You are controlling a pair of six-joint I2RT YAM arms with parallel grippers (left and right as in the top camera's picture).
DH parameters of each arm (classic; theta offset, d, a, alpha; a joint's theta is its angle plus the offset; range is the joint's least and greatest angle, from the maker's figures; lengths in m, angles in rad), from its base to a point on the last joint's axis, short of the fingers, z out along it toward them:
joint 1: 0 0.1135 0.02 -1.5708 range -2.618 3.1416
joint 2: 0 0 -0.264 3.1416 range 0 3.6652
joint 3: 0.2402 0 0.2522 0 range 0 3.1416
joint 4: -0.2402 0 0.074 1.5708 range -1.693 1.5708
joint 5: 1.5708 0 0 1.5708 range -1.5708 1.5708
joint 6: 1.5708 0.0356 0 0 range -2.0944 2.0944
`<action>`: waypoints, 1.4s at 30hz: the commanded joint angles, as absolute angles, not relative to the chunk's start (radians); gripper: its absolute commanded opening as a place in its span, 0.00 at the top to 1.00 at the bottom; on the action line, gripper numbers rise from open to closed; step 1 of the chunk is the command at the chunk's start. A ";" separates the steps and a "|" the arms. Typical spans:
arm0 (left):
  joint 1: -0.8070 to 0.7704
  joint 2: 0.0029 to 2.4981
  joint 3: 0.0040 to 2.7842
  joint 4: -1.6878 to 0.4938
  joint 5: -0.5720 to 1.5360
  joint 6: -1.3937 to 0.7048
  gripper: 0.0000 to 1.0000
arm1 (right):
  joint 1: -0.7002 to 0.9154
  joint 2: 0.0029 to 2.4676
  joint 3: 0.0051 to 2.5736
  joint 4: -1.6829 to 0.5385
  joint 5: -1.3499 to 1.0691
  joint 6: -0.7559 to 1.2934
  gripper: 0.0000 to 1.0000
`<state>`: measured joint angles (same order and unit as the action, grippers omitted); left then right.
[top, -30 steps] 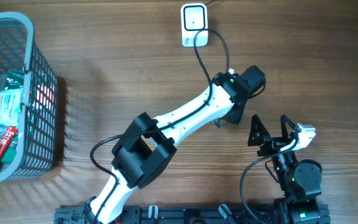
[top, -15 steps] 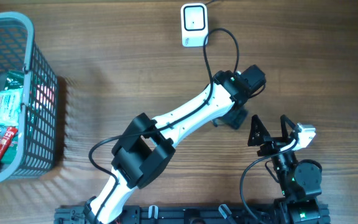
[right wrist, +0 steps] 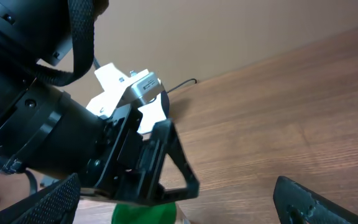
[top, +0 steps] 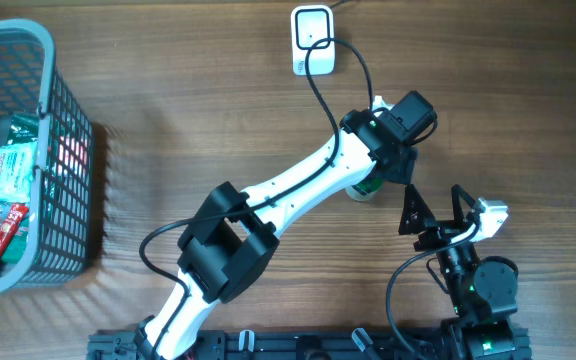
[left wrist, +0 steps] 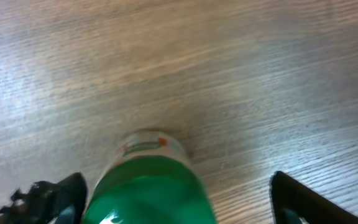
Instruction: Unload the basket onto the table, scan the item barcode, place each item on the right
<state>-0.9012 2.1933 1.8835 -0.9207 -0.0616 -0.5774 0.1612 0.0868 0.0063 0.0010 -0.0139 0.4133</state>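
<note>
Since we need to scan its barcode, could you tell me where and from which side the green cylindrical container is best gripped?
Grip the green cylindrical container across its green body, coming along its length as the left gripper is placed now: its open jaws straddle the rounded sides, and the labelled far end would likely stay uncovered.

One green bottle (left wrist: 148,190); one scanner (top: 313,38); one basket (top: 73,190); perhaps four packets (top: 13,165) inside.

The left arm's (top: 298,195) wrist end now sits slightly nearer the white scanner (top: 311,38), its cable (top: 320,95) loop is redrawn across the scanner's lower part, and a green bottle (top: 368,190) newly peeks out on the wrist's side away from the scanner
</note>
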 commanded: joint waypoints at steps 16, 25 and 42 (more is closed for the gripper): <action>-0.921 2.251 1.881 -1.006 -0.088 -0.877 0.20 | 0.165 0.088 0.005 0.006 -0.001 0.395 0.00; -0.918 2.291 1.881 -0.979 -0.109 -0.902 0.23 | 0.165 0.088 0.005 0.006 -0.001 0.395 0.00; -0.913 2.291 1.881 -1.040 -0.113 -0.019 0.23 | 0.165 0.088 0.005 0.006 -0.001 0.395 0.00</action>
